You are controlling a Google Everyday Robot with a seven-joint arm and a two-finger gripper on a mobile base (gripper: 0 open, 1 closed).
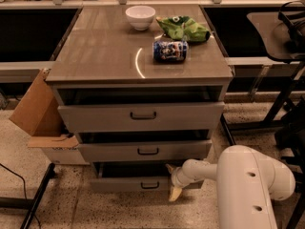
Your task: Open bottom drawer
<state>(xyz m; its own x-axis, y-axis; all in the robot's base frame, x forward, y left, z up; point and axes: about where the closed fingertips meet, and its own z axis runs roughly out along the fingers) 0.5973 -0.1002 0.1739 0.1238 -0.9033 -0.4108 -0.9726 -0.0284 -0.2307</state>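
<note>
The bottom drawer (128,184) is the lowest, shortest grey front of three in the cabinet, with a small dark bar handle (150,185). It stands slightly pulled out, with a dark gap above its front. My gripper (172,181) is at the right part of this drawer front, just right of the handle. One pale fingertip (175,193) hangs below the drawer's lower edge and another sits at its top edge. My white arm (248,185) comes in from the lower right.
The middle drawer (145,150) and top drawer (141,116) also stand slightly out. On the cabinet top are a white bowl (140,17), a green bag (183,27) and a lying can (170,50). A cardboard box (40,118) stands at the left, a black stand (281,94) at the right.
</note>
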